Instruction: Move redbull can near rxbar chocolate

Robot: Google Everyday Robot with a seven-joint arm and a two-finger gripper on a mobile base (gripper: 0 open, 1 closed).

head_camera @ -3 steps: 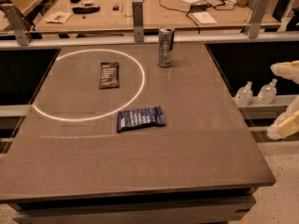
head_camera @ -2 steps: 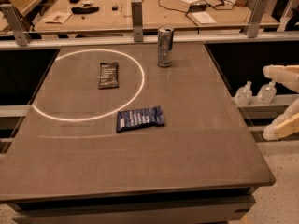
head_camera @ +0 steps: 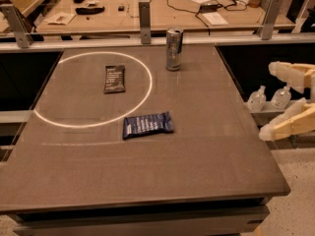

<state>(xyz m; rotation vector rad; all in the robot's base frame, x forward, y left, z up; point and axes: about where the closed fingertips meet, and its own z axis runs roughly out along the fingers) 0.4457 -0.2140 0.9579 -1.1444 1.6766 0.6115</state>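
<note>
The redbull can (head_camera: 173,49) stands upright near the far edge of the grey table (head_camera: 197,146), right of the white circle. The rxbar chocolate (head_camera: 114,78) lies flat inside the white circle (head_camera: 147,85), left of the can. My gripper (head_camera: 272,100) is at the right edge of the view, off the table's right side, well apart from the can. Its two pale fingers (head_camera: 290,75) are spread wide with nothing between them.
A larger blue wrapper (head_camera: 148,125) lies near the table's middle, just below the circle. A rail with metal posts (head_camera: 144,15) runs along the far edge. Two small bottles (head_camera: 268,98) stand on a shelf to the right.
The gripper has shifted slightly left and up at the right edge of the view. The can and both wrappers have not moved.
</note>
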